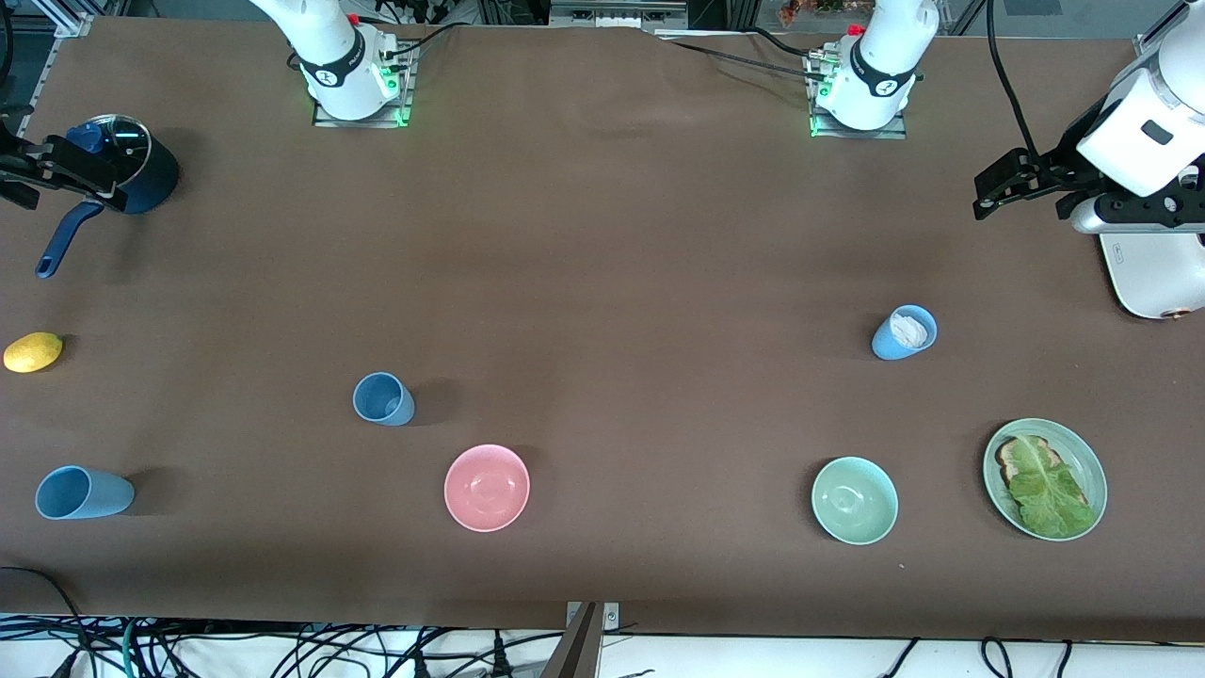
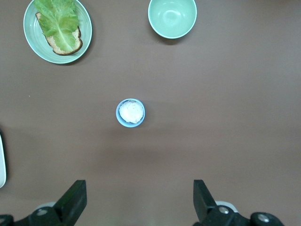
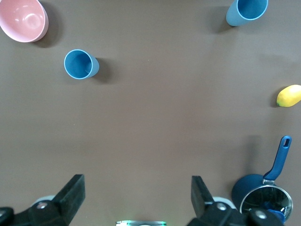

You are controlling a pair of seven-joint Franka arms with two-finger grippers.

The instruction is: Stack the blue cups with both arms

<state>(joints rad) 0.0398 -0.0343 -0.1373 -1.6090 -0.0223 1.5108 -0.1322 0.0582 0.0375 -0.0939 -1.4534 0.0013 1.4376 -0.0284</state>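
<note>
Three light-blue cups stand on the brown table. One cup (image 1: 383, 398) is beside the pink bowl, and it also shows in the right wrist view (image 3: 81, 64). A second cup (image 1: 83, 492) is near the front edge at the right arm's end, seen too in the right wrist view (image 3: 247, 12). A third cup (image 1: 904, 332) holds something white and shows in the left wrist view (image 2: 130, 112). My left gripper (image 1: 1021, 179) (image 2: 138, 200) is open and empty, high over the table at the left arm's end. My right gripper (image 1: 56, 174) (image 3: 137, 193) is open and empty, up beside the saucepan.
A pink bowl (image 1: 487, 487) and a mint-green bowl (image 1: 854, 500) sit near the front edge. A green plate (image 1: 1045, 478) holds toast and lettuce. A dark-blue lidded saucepan (image 1: 132, 169) and a lemon (image 1: 33, 352) are at the right arm's end. A white appliance (image 1: 1153, 273) is at the left arm's end.
</note>
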